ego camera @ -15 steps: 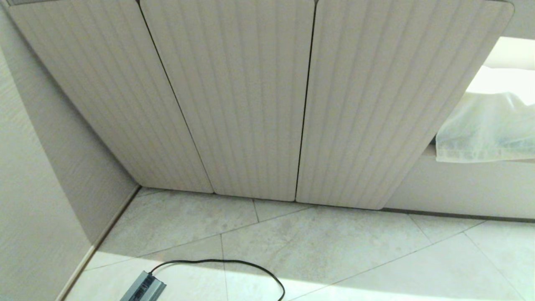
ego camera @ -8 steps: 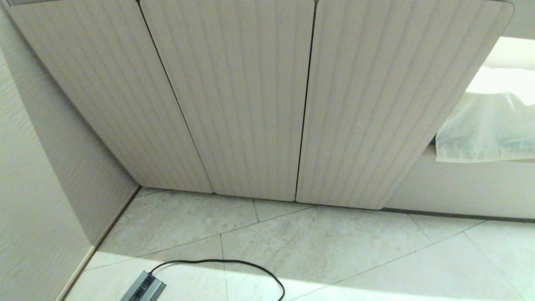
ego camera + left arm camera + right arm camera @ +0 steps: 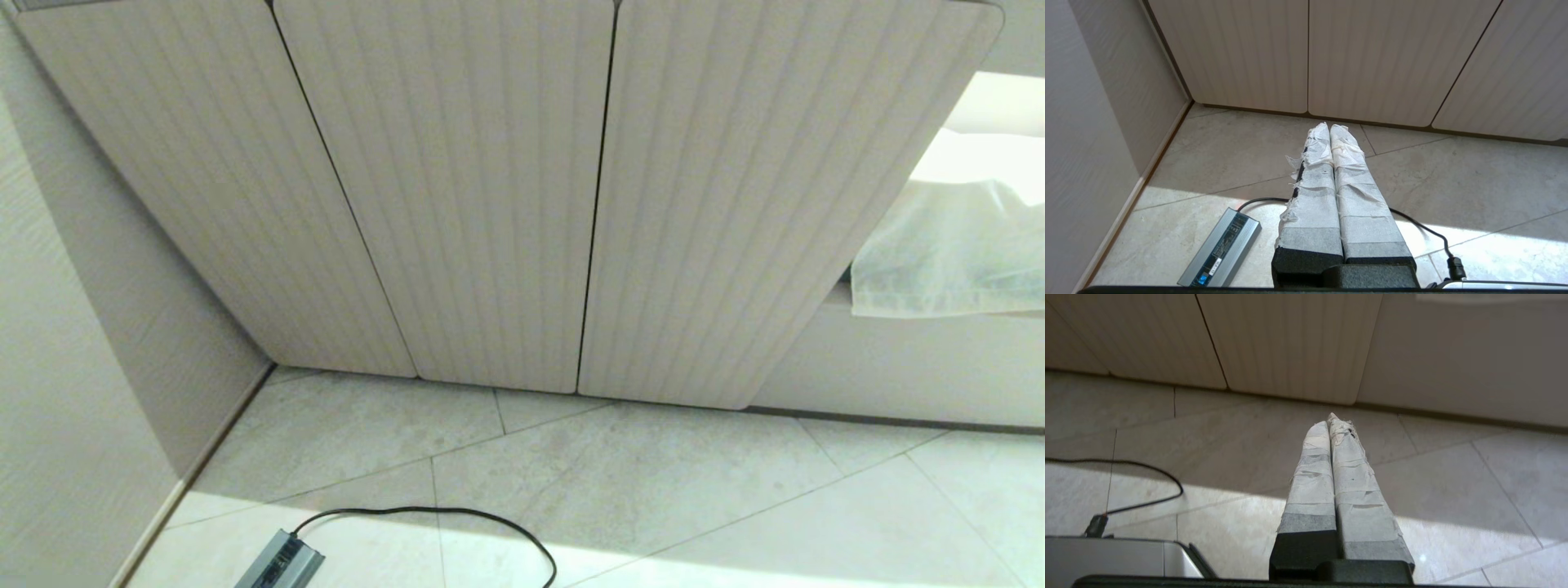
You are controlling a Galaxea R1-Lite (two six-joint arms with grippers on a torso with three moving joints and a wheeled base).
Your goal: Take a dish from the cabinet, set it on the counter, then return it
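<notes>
The beige cabinet (image 3: 482, 188) fills the head view, its three ribbed doors shut. The same cabinet (image 3: 1384, 57) shows in the left wrist view, and the cabinet (image 3: 1290, 343) in the right wrist view. The dish and the counter are out of view. My left gripper (image 3: 1329, 127) hangs low over the floor tiles, short of the doors, its taped fingers pressed together with nothing between them. My right gripper (image 3: 1329, 419) is likewise low over the tiles facing the doors, shut and empty. Neither arm shows in the head view.
A grey power brick (image 3: 280, 562) with a black cable (image 3: 457, 514) lies on the tiled floor in front of the cabinet. A wall (image 3: 73, 343) closes the left side. A pale cloth (image 3: 947, 245) hangs over a ledge at the right.
</notes>
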